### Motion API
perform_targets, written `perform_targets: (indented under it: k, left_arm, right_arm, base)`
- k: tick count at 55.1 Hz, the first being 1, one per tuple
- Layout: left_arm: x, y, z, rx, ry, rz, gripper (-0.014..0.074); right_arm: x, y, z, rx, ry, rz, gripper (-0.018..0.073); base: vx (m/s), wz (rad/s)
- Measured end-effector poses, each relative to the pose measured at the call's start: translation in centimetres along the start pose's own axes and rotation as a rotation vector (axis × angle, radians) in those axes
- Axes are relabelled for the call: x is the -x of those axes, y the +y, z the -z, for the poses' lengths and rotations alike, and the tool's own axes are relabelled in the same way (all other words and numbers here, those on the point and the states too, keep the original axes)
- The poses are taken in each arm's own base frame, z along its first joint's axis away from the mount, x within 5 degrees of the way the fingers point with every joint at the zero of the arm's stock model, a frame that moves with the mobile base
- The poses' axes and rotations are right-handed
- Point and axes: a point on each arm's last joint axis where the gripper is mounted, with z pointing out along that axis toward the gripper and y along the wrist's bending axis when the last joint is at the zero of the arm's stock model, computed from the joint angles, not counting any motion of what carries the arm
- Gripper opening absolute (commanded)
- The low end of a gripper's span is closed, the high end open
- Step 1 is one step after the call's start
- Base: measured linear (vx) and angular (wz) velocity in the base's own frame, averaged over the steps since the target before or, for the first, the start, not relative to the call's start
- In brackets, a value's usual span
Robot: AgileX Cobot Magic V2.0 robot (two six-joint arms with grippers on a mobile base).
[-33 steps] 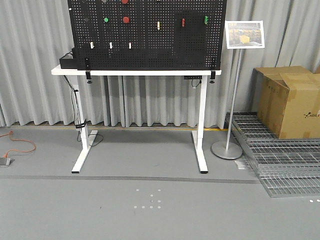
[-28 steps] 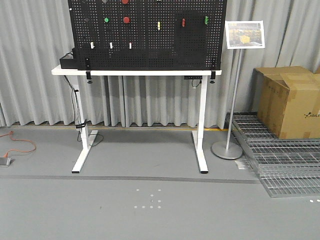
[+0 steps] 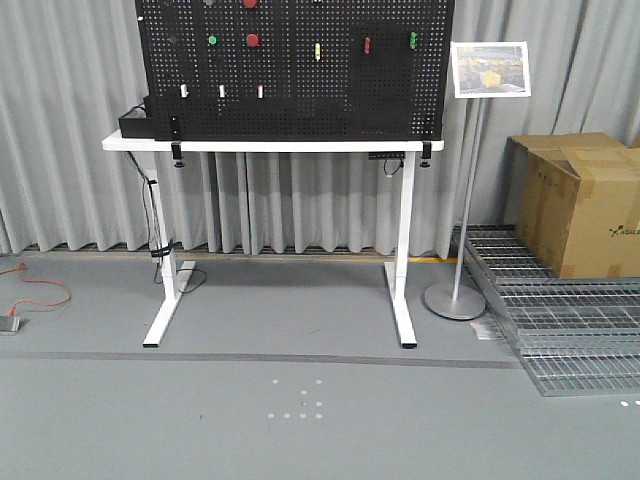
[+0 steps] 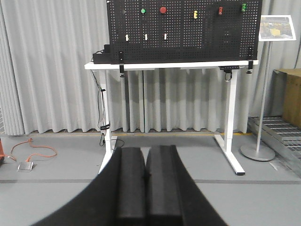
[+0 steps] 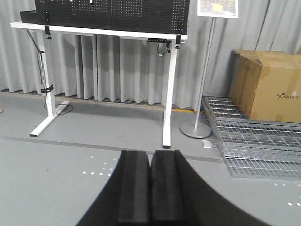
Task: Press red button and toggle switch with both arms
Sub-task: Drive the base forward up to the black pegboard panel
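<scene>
A black pegboard (image 3: pixel 300 70) stands on a white table (image 3: pixel 270 145) some way ahead. The round red button (image 3: pixel 252 40) sits on its upper left, beside a green one (image 3: pixel 212 40); the left wrist view shows the red button (image 4: pixel 162 10) too. Three small white toggle switches (image 3: pixel 222 90) form a row lower down, and yellow, red and green switches (image 3: pixel 366 45) are mounted to the right. My left gripper (image 4: pixel 146 150) is shut on nothing, far from the board. Shut and empty as well, my right gripper (image 5: pixel 150 153) hangs low over the floor. Neither arm appears in the front view.
A sign on a metal stand (image 3: pixel 462 200) is right of the table. Behind it lie metal grates (image 3: pixel 560 320) and a cardboard box (image 3: pixel 580 200). An orange cable and a pedal (image 3: pixel 12 322) lie at the left. Grey curtains close the back.
</scene>
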Motion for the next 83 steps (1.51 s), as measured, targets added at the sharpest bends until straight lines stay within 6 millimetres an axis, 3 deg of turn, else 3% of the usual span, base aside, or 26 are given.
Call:
perform_targets:
  k: [36, 83]
  left_arm:
    - [0.0, 0.0, 0.0, 0.0, 0.0, 0.0, 0.0002]
    - [0.0, 0.0, 0.0, 0.0, 0.0, 0.0, 0.0002]
  right_arm:
    - [0.0, 0.0, 0.0, 0.0, 0.0, 0.0, 0.0]
    - [0.0, 0.0, 0.0, 0.0, 0.0, 0.0, 0.0]
  base:
    - [0.26, 0.0]
    - [0.52, -0.01]
